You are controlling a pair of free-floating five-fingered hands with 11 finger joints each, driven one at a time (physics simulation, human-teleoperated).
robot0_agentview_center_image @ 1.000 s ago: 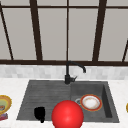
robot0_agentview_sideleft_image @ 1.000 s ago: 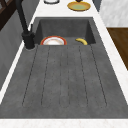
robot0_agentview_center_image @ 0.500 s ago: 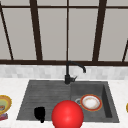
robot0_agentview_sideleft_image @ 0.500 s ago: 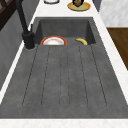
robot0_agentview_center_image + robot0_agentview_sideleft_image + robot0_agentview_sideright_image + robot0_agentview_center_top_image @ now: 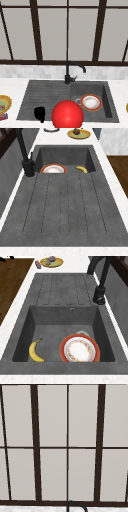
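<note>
My left hand (image 5: 39,114) is a small black shape low in front of the grey drainboard (image 5: 45,97), holding nothing that I can see. A large red ball (image 5: 67,114) is just to its right, in front of the sink, apart from the hand. In the basin lies a white plate with a red-orange rim (image 5: 91,102) (image 5: 53,168) (image 5: 80,350). A yellow banana (image 5: 35,351) (image 5: 81,169) lies beside the plate on the basin floor.
A black faucet (image 5: 72,72) (image 5: 25,153) (image 5: 100,283) stands behind the sink. A yellow plate with food (image 5: 3,105) (image 5: 51,261) and a small red item (image 5: 38,264) sit on the left counter. Another yellow plate (image 5: 78,134) sits on the right counter. A window (image 5: 67,444) is above.
</note>
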